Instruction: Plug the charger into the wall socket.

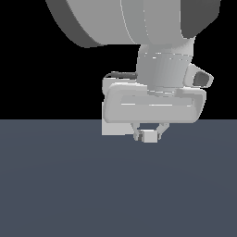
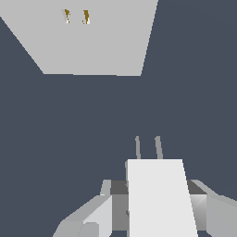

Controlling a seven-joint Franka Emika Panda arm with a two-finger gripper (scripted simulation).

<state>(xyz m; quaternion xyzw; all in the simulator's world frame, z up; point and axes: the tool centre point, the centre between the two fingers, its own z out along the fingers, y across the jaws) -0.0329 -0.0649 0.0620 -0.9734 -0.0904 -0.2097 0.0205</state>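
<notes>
**Charger held in the fingers, prongs must still be lined up with the socket holes**

The scene is very bare: a flat dark blue-grey floor (image 1: 118,194) fills the lower half of the exterior view, and above it there is only black background. In the upper part of that view the large grey arm (image 1: 134,23) comes down to the gripper (image 1: 149,134), which hangs just above the floor near the centre of the frame.

The gripper is clamped on the charger (image 1: 149,136), a small off-white block between the two fingers. In the wrist view the charger (image 2: 159,196) fills the lower centre, and its two thin prongs (image 2: 148,147) point toward the socket (image 2: 88,37), a flat pale plate in the upper left of that frame. The two yellowish holes (image 2: 76,16) are near the top edge there. In the exterior view the plate shows only as a pale edge (image 1: 113,106) behind the gripper, at the exterior view's left of it.

The charger and the socket are apart, so the plugging is not yet done. In my judgement, the step now is alignment. The prongs sit to the right of the holes in the wrist picture, so the hand should shift sideways first until the prongs and holes match, and keep the block level. Only then should it push straight in, slowly, because a slanted push may jam the prongs on the plate.
</notes>
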